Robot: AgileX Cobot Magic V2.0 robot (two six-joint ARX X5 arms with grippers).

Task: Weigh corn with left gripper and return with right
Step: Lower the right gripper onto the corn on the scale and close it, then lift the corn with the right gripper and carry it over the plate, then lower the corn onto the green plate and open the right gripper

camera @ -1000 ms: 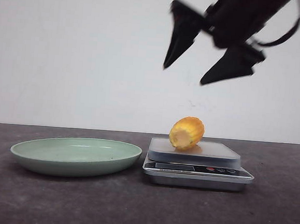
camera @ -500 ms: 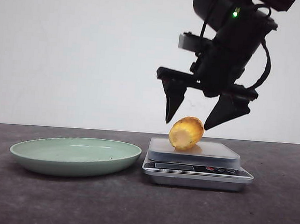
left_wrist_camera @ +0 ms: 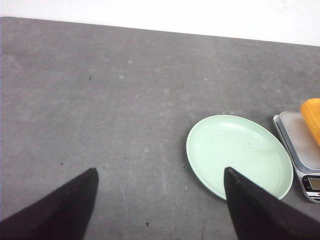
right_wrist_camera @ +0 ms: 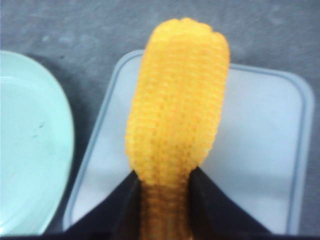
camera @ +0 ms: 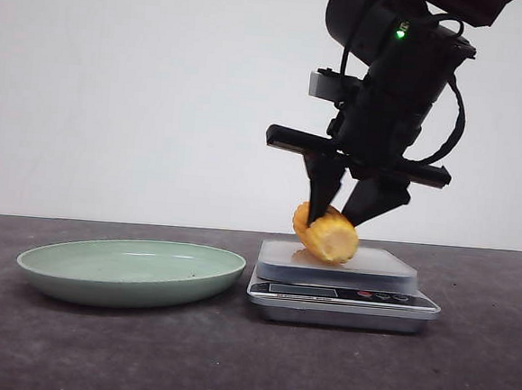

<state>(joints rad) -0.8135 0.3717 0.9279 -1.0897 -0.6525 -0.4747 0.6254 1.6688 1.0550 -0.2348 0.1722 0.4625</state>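
Corn (camera: 328,234) sits on the scale (camera: 344,283), and we see the right claw (camera: 336,214) clamped around it, one finger (right_wrist_camera: 117,210) pressed to each side of the cob. From the right wrist, the cob lies lengthwise across the scale's pale platform, pointing away from the claw. It rests on the platform. A green plate (camera: 133,271) lies on the dark worktop (camera: 247,366) just left of the scale. The left claw (left_wrist_camera: 160,210) hangs over the worktop left of the scale, its fingers spread wide with nothing between them.
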